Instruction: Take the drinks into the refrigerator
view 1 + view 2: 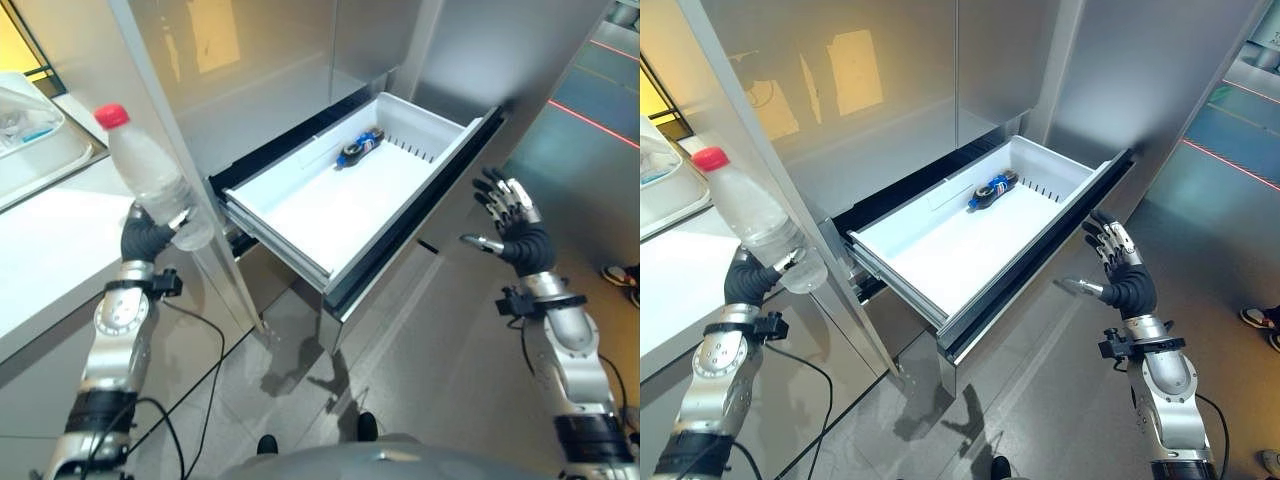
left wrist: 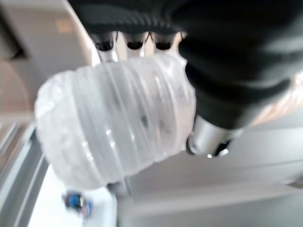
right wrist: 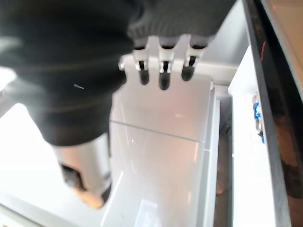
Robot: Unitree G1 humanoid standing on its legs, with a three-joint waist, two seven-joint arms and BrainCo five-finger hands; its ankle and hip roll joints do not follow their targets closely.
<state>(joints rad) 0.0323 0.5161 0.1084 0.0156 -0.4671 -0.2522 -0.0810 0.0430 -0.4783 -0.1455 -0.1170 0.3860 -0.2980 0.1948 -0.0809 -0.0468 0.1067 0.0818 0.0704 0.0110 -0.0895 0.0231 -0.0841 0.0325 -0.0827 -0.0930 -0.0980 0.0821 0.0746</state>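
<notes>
My left hand (image 1: pixel 146 238) is shut on a clear plastic water bottle (image 1: pixel 152 180) with a red cap, held upright and tilted at the left, just left of the refrigerator's pulled-out drawer (image 1: pixel 300 262). The wrist view shows the fingers (image 2: pixel 135 42) curled round the bottle's ribbed base (image 2: pixel 118 127). The white drawer stands open and holds a small blue and black drink (image 1: pixel 360 147) near its far end. My right hand (image 1: pixel 512 225) hangs open in the air to the right of the drawer front, fingers (image 3: pixel 162 68) straight, touching nothing.
A white counter (image 1: pixel 50 250) with a white container (image 1: pixel 25 125) lies at the left. The silver refrigerator door panels (image 1: pixel 260 60) rise behind the drawer. A person's shoe (image 1: pixel 622 277) shows on the floor at the far right.
</notes>
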